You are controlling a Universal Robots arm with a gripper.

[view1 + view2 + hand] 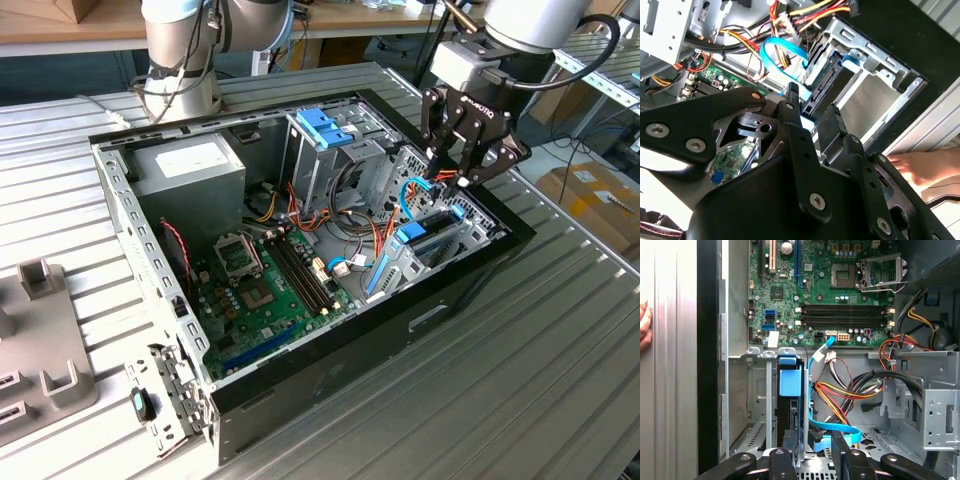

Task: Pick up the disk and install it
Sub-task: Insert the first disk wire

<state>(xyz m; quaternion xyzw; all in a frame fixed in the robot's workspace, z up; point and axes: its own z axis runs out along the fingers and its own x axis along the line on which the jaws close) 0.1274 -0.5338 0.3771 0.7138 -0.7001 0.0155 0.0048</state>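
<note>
The disk [432,232] stands on edge in the drive cage at the corner of the open computer case on the exterior view's right, a blue rail along its top. In the first wrist view its dark edge [788,412] shows under a blue rail tab. In the second wrist view its connector end [824,86] faces the cables. My gripper [452,183] hangs just above the cage, open, with nothing between its fingers. In both wrist views the black fingers [790,442] [791,102] stand apart; one is over the disk's edge, the other beside a blue data cable [832,429].
The case [470,285] lies open on a ribbed metal table. Inside are the motherboard [270,285], a grey power-supply box [190,165], a metal cage with a blue latch [325,128] and bundles of cables [850,390]. A person's hand [920,167] rests outside the case wall.
</note>
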